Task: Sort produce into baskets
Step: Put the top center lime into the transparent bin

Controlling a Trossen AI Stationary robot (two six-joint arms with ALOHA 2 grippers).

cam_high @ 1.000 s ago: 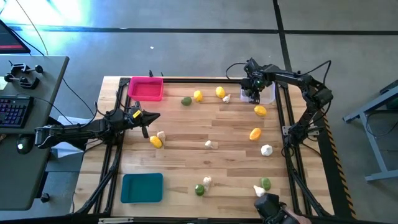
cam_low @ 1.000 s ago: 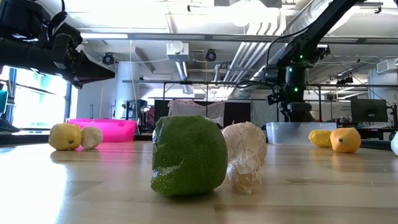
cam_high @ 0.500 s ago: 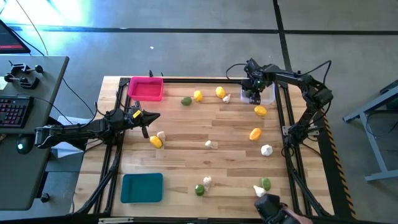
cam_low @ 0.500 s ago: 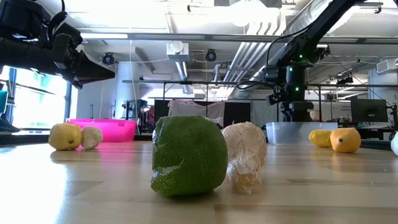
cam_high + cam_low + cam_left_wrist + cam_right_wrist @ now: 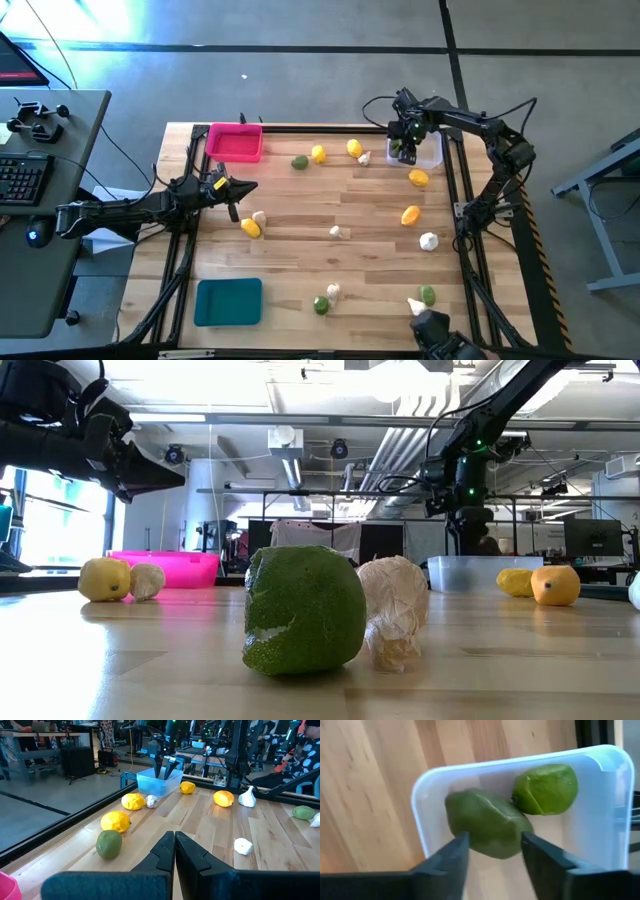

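Observation:
My right gripper (image 5: pixel 403 152) hangs open over the clear-whitish basket (image 5: pixel 432 152) at the table's far right. Two green limes (image 5: pixel 490 822) (image 5: pixel 546 789) lie on the basket's floor. The fingers (image 5: pixel 451 857) stand above and to either side of the nearer lime, apart from it. My left gripper (image 5: pixel 245 188) is shut and empty, held above the table's left side near a lemon (image 5: pixel 250 228) and a garlic bulb (image 5: pixel 260 216). The pink basket (image 5: pixel 236 143) stands far left and the teal basket (image 5: pixel 228 301) near left.
Loose produce lies over the table: lemons (image 5: pixel 318 154) (image 5: pixel 354 148) (image 5: pixel 418 178) (image 5: pixel 410 214), limes (image 5: pixel 300 162) (image 5: pixel 321 306) (image 5: pixel 427 295), garlic bulbs (image 5: pixel 364 158) (image 5: pixel 340 232) (image 5: pixel 428 241) (image 5: pixel 333 291). A black frame rail (image 5: pixel 450 200) runs along the table's edges.
My right gripper has risen a little over the clear-whitish basket and drawn slightly toward the table's far edge. The rest has kept still.

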